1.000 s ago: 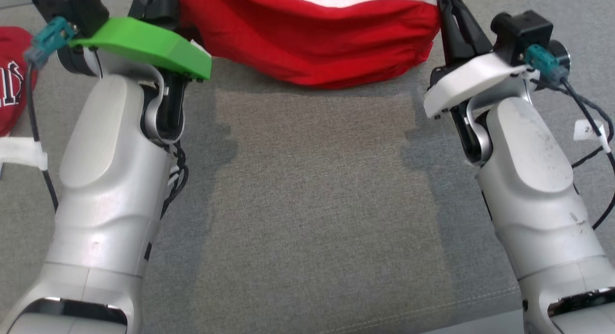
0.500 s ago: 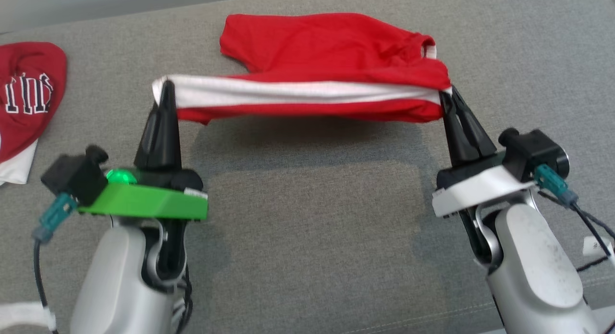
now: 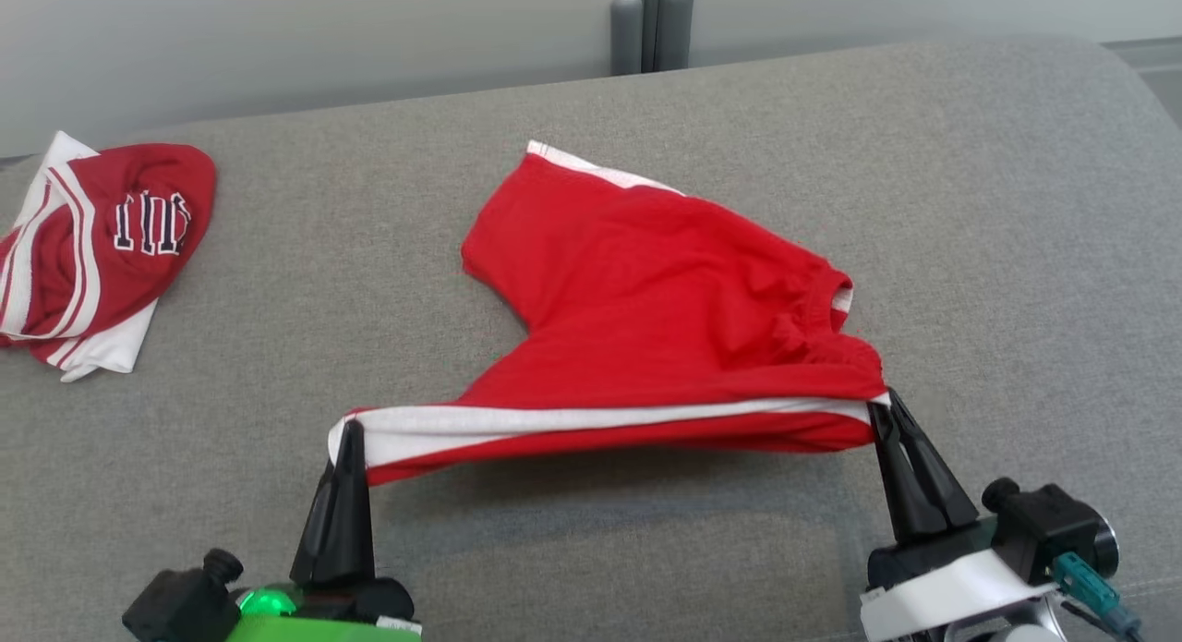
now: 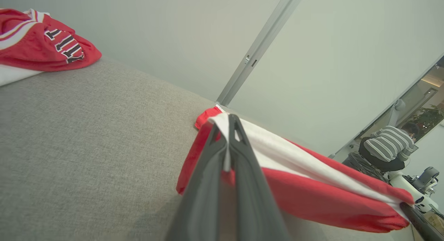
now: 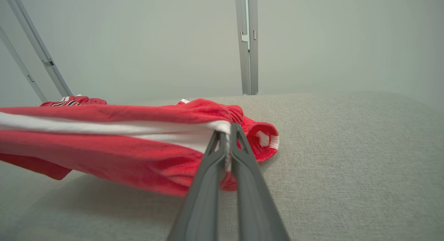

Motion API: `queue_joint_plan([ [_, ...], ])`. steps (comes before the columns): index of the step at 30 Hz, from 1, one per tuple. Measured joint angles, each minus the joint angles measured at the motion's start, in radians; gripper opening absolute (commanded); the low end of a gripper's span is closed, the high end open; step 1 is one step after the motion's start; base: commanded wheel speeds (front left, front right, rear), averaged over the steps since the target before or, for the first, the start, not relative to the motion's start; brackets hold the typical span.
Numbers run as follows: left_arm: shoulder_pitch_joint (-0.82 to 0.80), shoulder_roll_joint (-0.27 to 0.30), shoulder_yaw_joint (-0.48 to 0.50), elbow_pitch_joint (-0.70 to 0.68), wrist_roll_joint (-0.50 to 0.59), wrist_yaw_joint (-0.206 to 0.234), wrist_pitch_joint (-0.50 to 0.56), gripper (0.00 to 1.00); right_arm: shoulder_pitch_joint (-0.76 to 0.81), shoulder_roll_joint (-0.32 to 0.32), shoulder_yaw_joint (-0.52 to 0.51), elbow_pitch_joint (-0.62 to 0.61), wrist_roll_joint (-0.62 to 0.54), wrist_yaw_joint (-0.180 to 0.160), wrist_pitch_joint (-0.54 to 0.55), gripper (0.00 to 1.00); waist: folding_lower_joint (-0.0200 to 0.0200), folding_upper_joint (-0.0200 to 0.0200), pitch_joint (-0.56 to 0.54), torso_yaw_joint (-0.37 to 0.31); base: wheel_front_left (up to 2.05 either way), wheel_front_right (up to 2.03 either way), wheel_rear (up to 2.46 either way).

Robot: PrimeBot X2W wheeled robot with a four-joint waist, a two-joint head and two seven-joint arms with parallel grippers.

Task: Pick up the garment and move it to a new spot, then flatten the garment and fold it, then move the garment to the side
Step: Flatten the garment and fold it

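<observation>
Both claws are pinched shut on the red garment (image 3: 665,319): my left gripper (image 3: 349,436) has one end of the white-striped edge, and my right gripper (image 3: 884,409) has the other end by the elastic waistband. That edge hangs taut between them, just off the grey cushion (image 3: 1016,208), and the rest trails flat behind on the cushion. The bites are thin and right at the fingertips, so spreading the arms more could pop a corner loose. Dragging may bunch the trailing leg underneath. Drifting left risks landing on the second red garment (image 3: 102,245).
</observation>
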Motion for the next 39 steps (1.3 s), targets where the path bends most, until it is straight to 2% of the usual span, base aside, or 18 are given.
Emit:
queue_joint_plan([
  [11,0.164,-0.012,0.044,-0.128,0.020,0.008,0.000,0.00,0.214,0.003,0.030,-0.105,0.002,0.000,0.000,0.00,0.0000,0.0000,-0.057,-0.005,0.00,0.00,0.00],
  [18,0.154,-0.013,0.026,-0.103,0.025,0.007,0.000,0.00,0.234,0.004,0.067,-0.103,0.003,0.000,0.000,0.00,0.0000,0.0000,-0.059,-0.042,0.00,0.00,0.00],
  [22,0.062,0.004,-0.005,-0.043,0.043,-0.001,0.007,0.00,0.195,0.003,0.075,-0.060,0.026,0.000,0.000,0.00,0.0000,0.0000,-0.055,-0.062,0.00,0.00,0.00],
  [28,-0.192,0.043,-0.040,0.154,0.067,-0.011,0.007,0.00,0.081,0.003,0.084,0.063,0.060,0.000,0.000,0.00,0.0000,0.0000,-0.024,-0.080,0.00,0.00,0.00],
  [36,-0.503,0.056,-0.142,0.425,0.070,-0.015,0.002,0.00,-0.105,0.003,0.098,0.226,0.118,0.000,-0.001,0.00,0.0000,0.0000,0.048,-0.104,0.00,0.00,0.00],
  [39,-0.569,0.059,-0.150,0.466,0.070,-0.016,0.001,0.00,-0.151,0.003,0.104,0.256,0.134,0.000,-0.001,0.00,0.0000,0.0000,0.070,-0.112,0.00,0.00,0.00],
])
